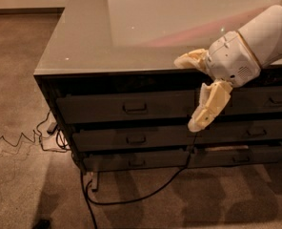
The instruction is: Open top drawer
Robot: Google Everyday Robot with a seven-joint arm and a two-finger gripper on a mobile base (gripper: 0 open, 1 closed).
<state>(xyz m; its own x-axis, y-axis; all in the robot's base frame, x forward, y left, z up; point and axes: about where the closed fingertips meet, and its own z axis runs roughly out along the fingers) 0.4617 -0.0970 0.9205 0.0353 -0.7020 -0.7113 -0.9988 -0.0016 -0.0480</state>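
The top drawer (98, 108) is a wide dark grey front just under the cabinet's grey top (84, 46), with a small rectangular pull (135, 108) at its centre. It sits flush with the cabinet face. My gripper (185, 94) hangs in front of the drawer's right end, to the right of the pull. It is open: one cream finger (191, 60) lies level with the top's edge, while the other (208, 106) slants down over the drawer front. Nothing is held between them.
Two shorter drawers (136, 140) lie below the top one, and more drawers (269, 99) fill the right column. A black cable (146, 194) loops over the carpet in front, with more wires (17, 140) at the left. The white arm (260, 42) reaches in from the right.
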